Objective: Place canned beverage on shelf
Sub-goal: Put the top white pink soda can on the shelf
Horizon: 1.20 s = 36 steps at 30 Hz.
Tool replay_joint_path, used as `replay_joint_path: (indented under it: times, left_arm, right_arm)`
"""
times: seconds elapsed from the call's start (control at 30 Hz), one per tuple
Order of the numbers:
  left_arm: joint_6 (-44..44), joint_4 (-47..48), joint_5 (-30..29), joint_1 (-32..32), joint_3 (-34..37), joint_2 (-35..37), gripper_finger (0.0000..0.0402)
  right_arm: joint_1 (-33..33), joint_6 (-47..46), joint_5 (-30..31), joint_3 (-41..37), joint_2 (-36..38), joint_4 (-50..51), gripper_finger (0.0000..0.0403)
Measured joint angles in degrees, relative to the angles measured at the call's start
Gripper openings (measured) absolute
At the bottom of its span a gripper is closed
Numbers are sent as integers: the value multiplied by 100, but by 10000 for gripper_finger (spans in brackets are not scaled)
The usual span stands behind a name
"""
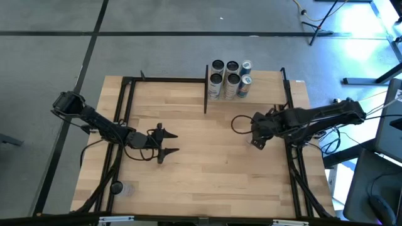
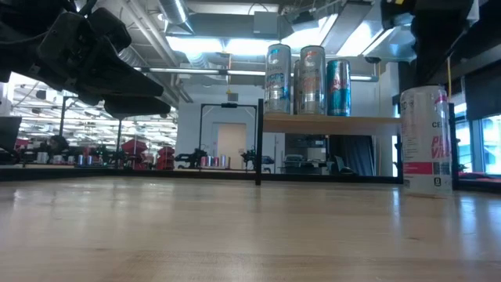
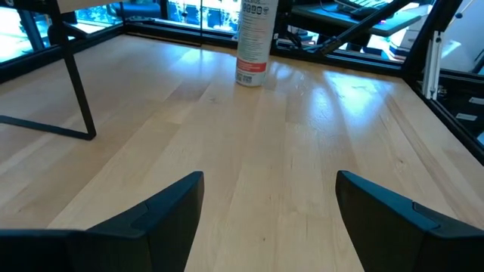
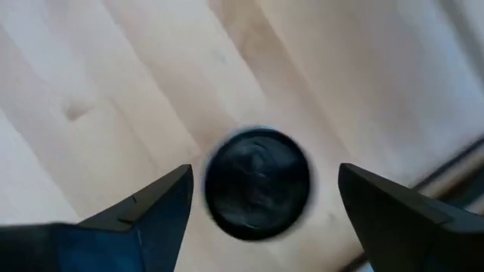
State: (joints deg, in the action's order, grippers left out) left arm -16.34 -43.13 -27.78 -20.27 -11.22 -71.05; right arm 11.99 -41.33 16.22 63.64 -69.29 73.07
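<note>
A white canned beverage (image 2: 427, 141) with pink print stands upright on the tabletop at the right; it also shows in the left wrist view (image 3: 253, 41). My right gripper (image 4: 265, 211) hangs open above the can, pointing steeply down. Its dark top (image 4: 259, 183) shows between the fingers with a gap on each side. In the high view my right gripper (image 1: 257, 133) hides the can. The shelf (image 2: 329, 123), at the far right of the table, carries several cans (image 1: 229, 78) standing upright. My left gripper (image 1: 173, 143) waits open at the table's left, low over bare wood.
Black metal posts (image 1: 206, 88) edge the shelf, and black frame rails (image 1: 122, 119) run along the table's left and right sides. A cable loop (image 1: 240, 123) lies beside my right gripper. The middle of the tabletop (image 1: 207, 163) is bare wood.
</note>
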Motion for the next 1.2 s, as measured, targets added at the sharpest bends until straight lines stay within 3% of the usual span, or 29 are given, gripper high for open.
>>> replay_joint_path:
  times: [0.2, 0.4, 0.6, 0.73, 0.9, 1.2]
  left_arm:
    - [-3, 7, 62, 0, 0, 0, 285]
    - [-4, 10, 66, 0, 0, 0, 285]
    - [-4, -24, 67, 0, 0, 0, 285]
    - [-2, -25, 66, -1, 0, 0, 285]
    - [-2, -24, 66, 0, 0, 0, 285]
    - [-2, -23, 65, 0, 0, 0, 285]
  right_arm:
    - [0, -102, 318, -99, 612, 637, 315]
    - [255, 258, 226, -804, 1778, 258, 315]
    - [339, -45, 121, -1499, 2565, 7, 315]
    - [343, 116, 92, -1763, 2685, -38, 315]
    - [339, 785, -85, -2201, 2662, -842, 315]
    - [338, 1297, -87, -2402, 1911, -1735, 315]
